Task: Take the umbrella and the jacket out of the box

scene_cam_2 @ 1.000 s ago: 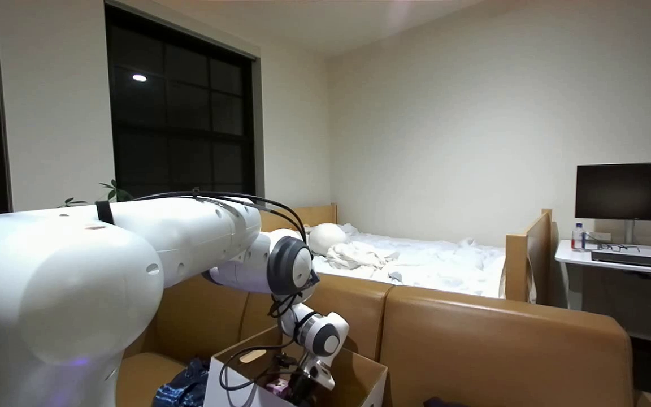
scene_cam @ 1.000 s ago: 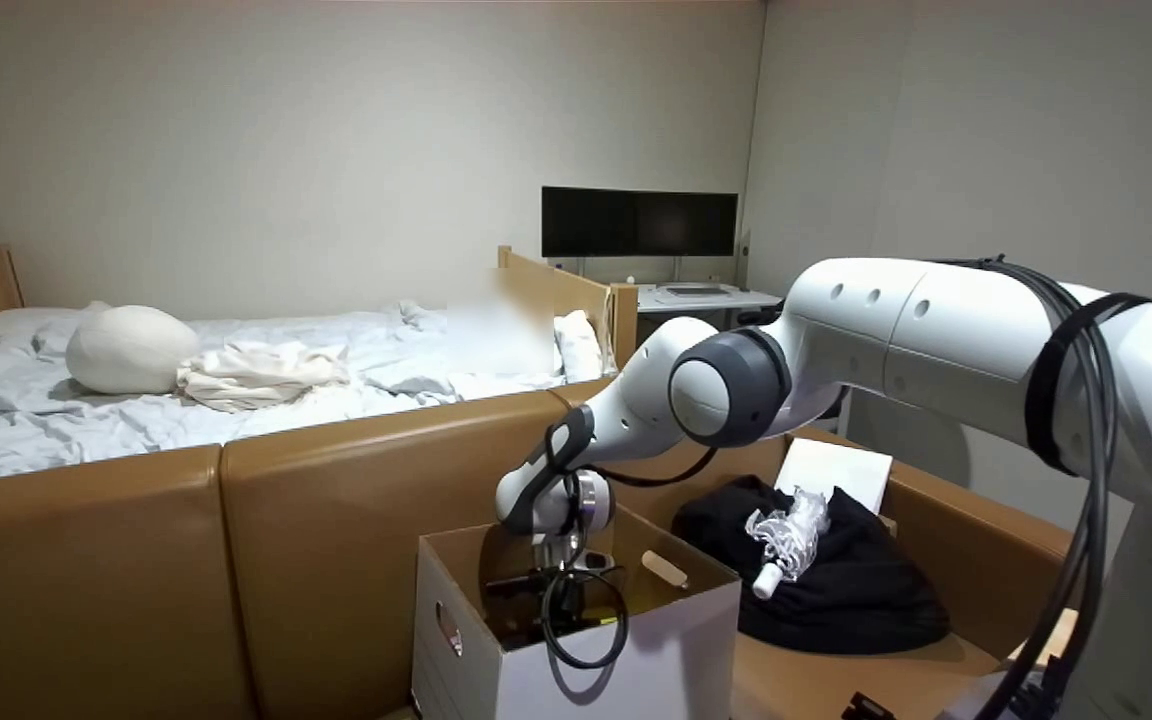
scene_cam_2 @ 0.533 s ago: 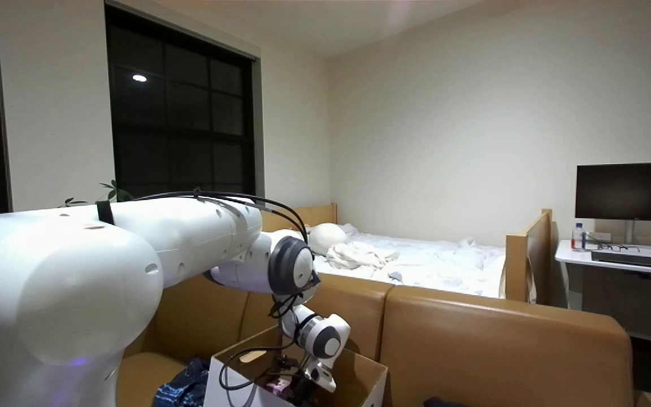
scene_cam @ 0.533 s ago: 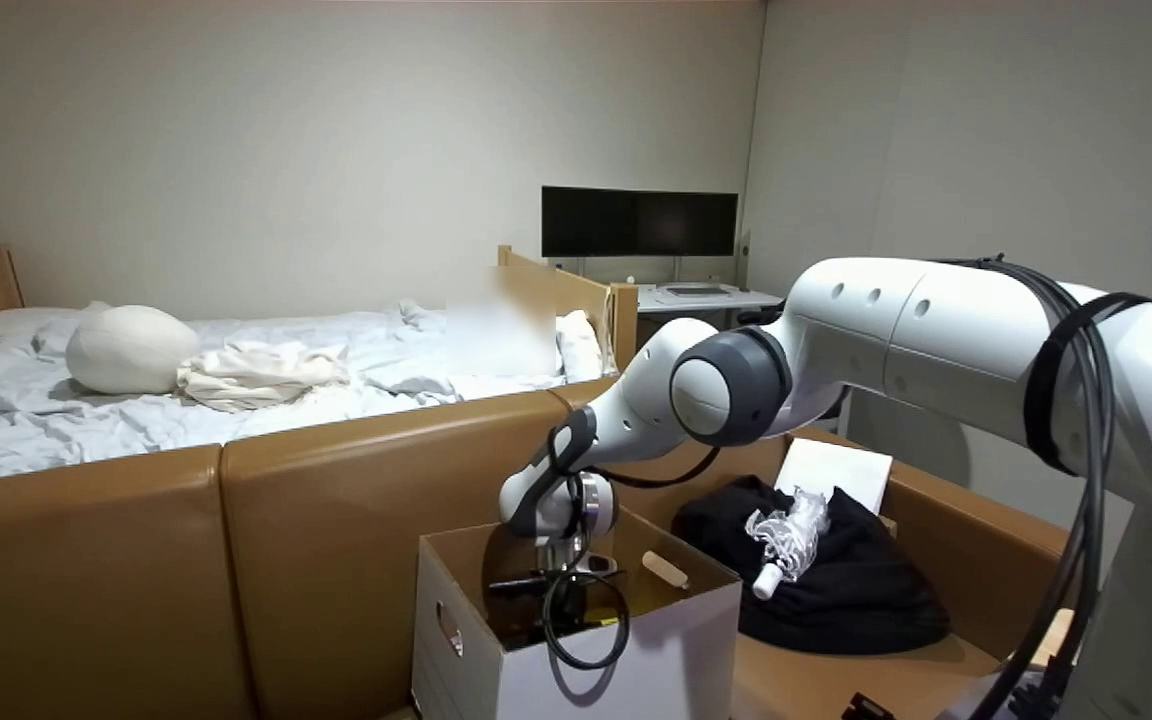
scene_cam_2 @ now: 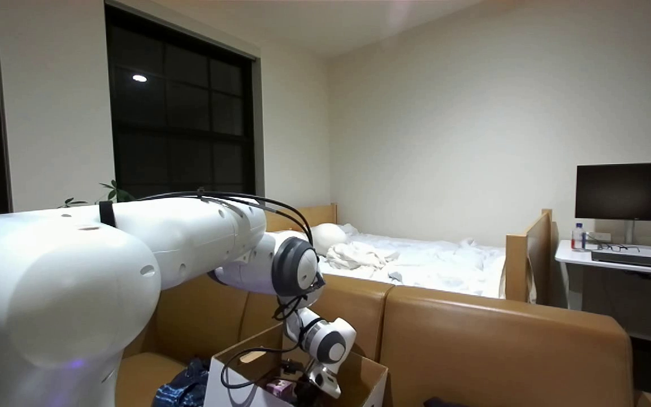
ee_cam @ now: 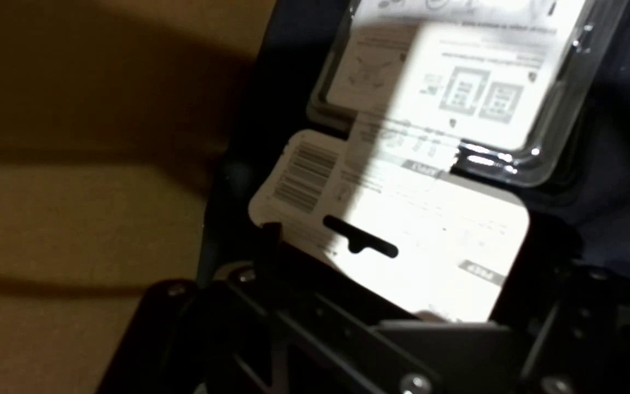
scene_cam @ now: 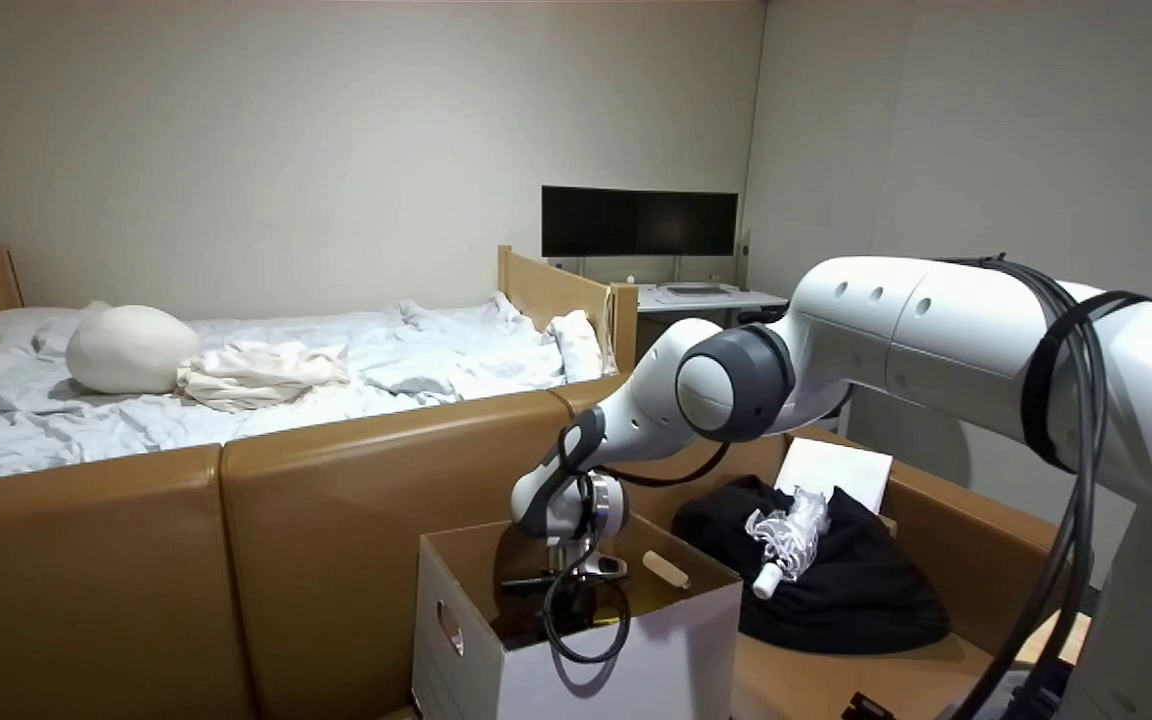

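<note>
Two items out of box (scene_cam: 671, 655) — umbrella (scene_cam: 796, 530) lies on jacket (scene_cam: 861, 600), on sofa (scene_cam: 366, 490), neither moved. Arm (scene_cam: 896, 325) shifted slightly sideways; jaws inside box, parted — no grip seen. Box still holds items.

The white arm (scene_cam: 896, 330) is holding its thick upper length roughly level, then bending downward at the dark-banded joint (scene_cam: 751, 383) to the wrist (scene_cam: 576, 490). From where I'm standing, the gripper (ee_cam: 414, 238) is hanging beneath that wrist, pointing down, and its dark fingers (ee_cam: 269, 249), though half lost in shadow, are sitting wide apart.
</note>
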Motion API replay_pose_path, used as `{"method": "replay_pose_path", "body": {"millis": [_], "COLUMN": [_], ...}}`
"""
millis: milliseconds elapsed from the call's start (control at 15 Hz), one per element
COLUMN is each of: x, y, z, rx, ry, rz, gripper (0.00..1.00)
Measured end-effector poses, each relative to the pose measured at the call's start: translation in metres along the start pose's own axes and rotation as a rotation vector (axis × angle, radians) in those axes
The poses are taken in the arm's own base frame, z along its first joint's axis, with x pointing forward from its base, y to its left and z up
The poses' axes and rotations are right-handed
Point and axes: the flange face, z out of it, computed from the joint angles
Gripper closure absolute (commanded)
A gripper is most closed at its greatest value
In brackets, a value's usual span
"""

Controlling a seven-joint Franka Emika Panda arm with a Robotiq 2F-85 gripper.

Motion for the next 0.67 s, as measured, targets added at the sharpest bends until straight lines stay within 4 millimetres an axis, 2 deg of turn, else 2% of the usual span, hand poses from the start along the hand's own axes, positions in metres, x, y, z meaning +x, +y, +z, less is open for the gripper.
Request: {"method": "replay_pose_path", "body": {"millis": [667], "x": [0.015], "y": [0.001], "z": [-0.006], "rx": [0.022], "ry": [-0.011], "rz": [0.021], "gripper": [0.92]}}
